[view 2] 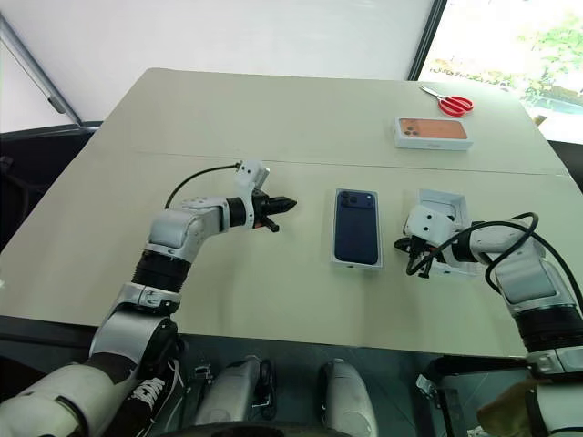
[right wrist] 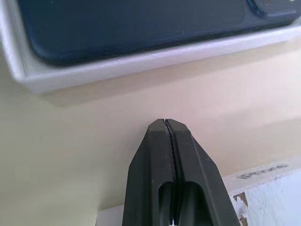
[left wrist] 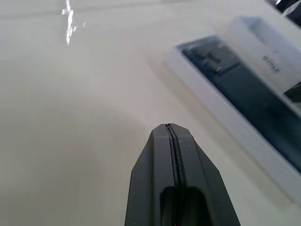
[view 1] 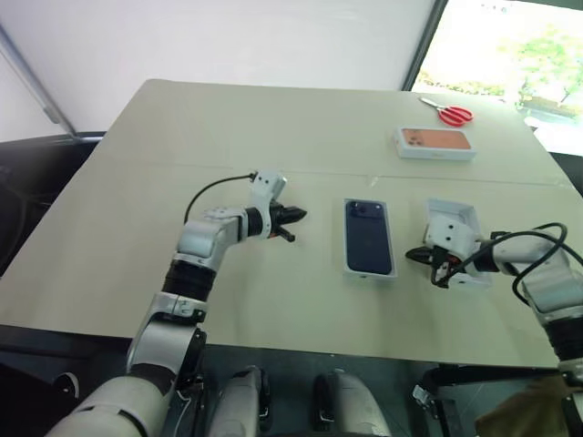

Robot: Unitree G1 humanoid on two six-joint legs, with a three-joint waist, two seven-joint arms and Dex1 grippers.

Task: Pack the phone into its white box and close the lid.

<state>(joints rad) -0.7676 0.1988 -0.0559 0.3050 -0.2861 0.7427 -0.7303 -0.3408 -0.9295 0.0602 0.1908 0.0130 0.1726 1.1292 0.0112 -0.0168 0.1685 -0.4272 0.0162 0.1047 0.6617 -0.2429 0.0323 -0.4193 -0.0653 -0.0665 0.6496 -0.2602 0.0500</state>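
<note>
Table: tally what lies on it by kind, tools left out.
Phones: 1, the phone, lying in the white box
Box parts: 3, the white box, the lid, the box with an orange phone picture
Scissors: 1, the red scissors
Total: 5

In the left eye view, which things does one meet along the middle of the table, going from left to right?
Left pincer → the phone, lying in the white box → right pincer → the lid beside it.
</note>
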